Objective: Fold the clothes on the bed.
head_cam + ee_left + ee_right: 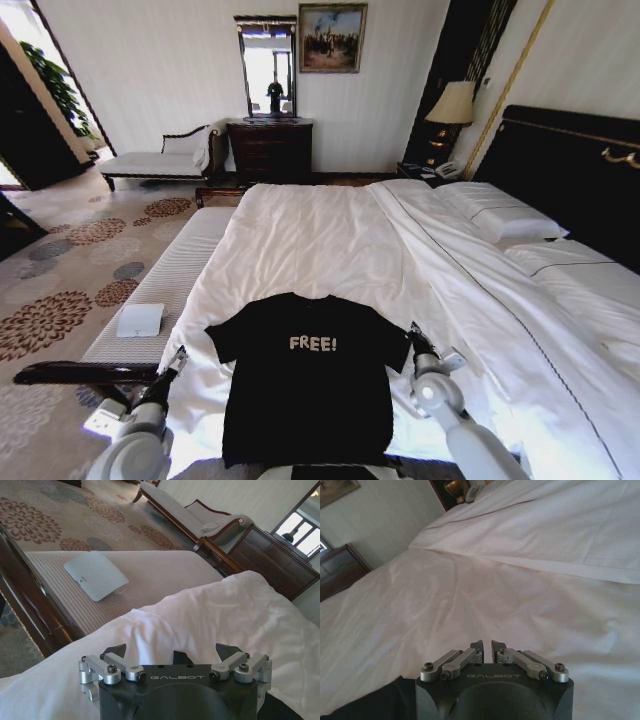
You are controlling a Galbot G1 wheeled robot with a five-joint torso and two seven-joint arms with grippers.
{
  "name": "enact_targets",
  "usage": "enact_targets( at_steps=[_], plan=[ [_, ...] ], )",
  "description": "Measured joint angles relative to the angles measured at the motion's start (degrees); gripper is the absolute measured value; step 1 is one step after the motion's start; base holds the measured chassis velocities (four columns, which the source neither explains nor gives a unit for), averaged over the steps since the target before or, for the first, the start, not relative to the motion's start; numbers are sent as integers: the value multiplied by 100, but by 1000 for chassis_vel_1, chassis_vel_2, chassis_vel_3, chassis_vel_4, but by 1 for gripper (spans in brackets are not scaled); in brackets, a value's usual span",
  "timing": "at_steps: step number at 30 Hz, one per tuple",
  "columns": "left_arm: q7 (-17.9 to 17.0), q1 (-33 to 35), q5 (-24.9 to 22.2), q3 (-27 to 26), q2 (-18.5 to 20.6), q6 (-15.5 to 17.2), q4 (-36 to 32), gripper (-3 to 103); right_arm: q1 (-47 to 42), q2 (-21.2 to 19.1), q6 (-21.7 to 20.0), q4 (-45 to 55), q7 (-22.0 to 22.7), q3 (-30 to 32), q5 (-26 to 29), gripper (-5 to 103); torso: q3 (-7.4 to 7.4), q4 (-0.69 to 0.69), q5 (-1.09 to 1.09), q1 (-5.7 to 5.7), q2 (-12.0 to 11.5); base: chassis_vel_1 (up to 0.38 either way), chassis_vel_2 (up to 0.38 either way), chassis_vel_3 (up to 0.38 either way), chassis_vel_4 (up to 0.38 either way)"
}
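Left gripper (180, 352) sat just off the T-shirt's (305, 375) sleeve on the robot's left, low over the white duvet (320, 240), fingers spread wide apart with nothing between them (left wrist view: gripper (172, 652) over rumpled white fabric only). Right gripper (413, 330) sat at the T-shirt's opposite sleeve, right by its edge; fingers drawn together, tips nearly touching, nothing visibly pinched (right wrist view: gripper (487, 645) over the duvet (520, 595), with a black corner of the T-shirt (375, 702) beside the gripper body).

T-shirt lay flat and spread out, chest up, white "FREE!" lettering (313, 343) readable, collar pointing away from the robot. It was on the bed (560, 330), at the edge nearest the robot, between the two grippers.

Beyond the T-shirt: duvet ran toward the far edge. To the T-shirt's right, white pillows (500, 215) against the dark headboard (570, 170). To its left, a long cushioned bench (165, 285) alongside the bed, with a flat white object (140, 320) resting on it (left wrist view shows it (95, 575) on the striped bench cushion (165, 572)).

Far past the T-shirt, at the wall: dark dresser (270, 150), mirror (266, 65), lamp (452, 105).
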Motion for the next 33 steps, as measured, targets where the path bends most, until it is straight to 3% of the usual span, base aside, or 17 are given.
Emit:
enact_targets(
  at_steps=[2,4,11,13,14,17,20,23,27,29,32,33],
  plan=[
    [1,53,17,71,-27,1,-38,100,28,-93,-69,-135,4,-13,103,18,0,0,0,0,0,0,0,0,0],
    [2,71,31,102,-38,-2,-44,100,47,-126,-93,-192,4,-27,161,18,0,0,-1,0,0,0,0,0,0],
    [10,89,69,154,-50,-20,-18,100,247,-201,-204,-594,-77,-310,454,51,0,1,-1,0,0,0,0,0,0],
    [10,84,66,150,-34,-21,-8,100,262,-200,-206,-640,-94,-340,448,51,0,2,-1,0,0,0,0,0,0],
    [11,62,61,153,9,-21,20,100,262,-189,-207,-704,-128,-362,420,61,0,1,-1,0,0,0,0,0,0],
    [11,28,57,172,62,-22,66,100,228,-159,-202,-745,-163,-349,361,66,0,0,-2,0,0,0,0,0,0],
    [11,23,44,166,106,-22,112,100,213,-115,-187,-762,-196,-337,305,51,0,0,-2,0,0,0,0,0,0],
    [11,23,32,155,127,-22,114,100,215,-91,-169,-775,-222,-338,283,44,0,0,-2,0,0,0,0,0,0],
    [3,-29,23,154,187,-19,120,100,292,22,-65,-788,-345,-335,308,23,0,1,-1,0,0,0,0,0,0],
    [-5,-43,23,162,193,-14,128,100,312,45,-63,-788,-345,-332,327,23,0,1,-1,0,0,0,0,0,0],
    [-34,-91,39,219,207,0,154,100,348,118,-63,-778,-345,-326,339,7,0,1,-1,0,0,0,0,0,0],
    [-38,-100,43,230,211,3,155,100,348,130,-63,-768,-345,-322,339,7,0,1,-1,0,0,0,0,0,0]
  ],
)
